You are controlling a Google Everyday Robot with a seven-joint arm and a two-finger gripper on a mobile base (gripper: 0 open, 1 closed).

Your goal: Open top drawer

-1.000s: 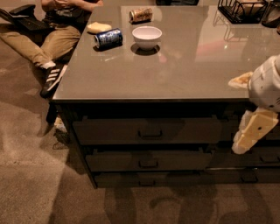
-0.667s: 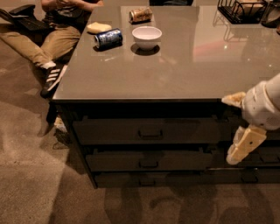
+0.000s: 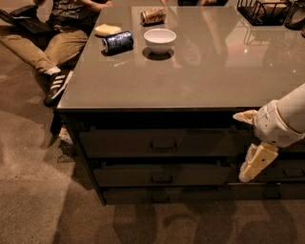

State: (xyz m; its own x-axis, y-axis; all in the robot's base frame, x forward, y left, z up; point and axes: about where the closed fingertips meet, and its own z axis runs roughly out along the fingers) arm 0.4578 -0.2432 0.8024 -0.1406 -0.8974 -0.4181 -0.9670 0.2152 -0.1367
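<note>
The top drawer [image 3: 119,142] is the tallest dark grey front just under the table top, and it sits closed with its small bar handle [image 3: 163,144] at centre. My gripper [image 3: 245,143] hangs at the right, in front of the drawer stack and well to the right of the handle. Its two cream fingers are spread apart, one finger [image 3: 245,116] at the table edge height and the other lower down, with nothing between them. The gripper touches no drawer.
Two shallower drawers [image 3: 124,175] lie below. On the grey table top [image 3: 190,76] are a white bowl [image 3: 159,40], a blue can [image 3: 117,41], another can [image 3: 153,15], a yellow object [image 3: 107,29] and a wire basket [image 3: 262,10]. A person [image 3: 52,43] sits on the floor at the left.
My gripper has moved down and to the left, closer to the drawer fronts. The drawers and table objects have not moved.
</note>
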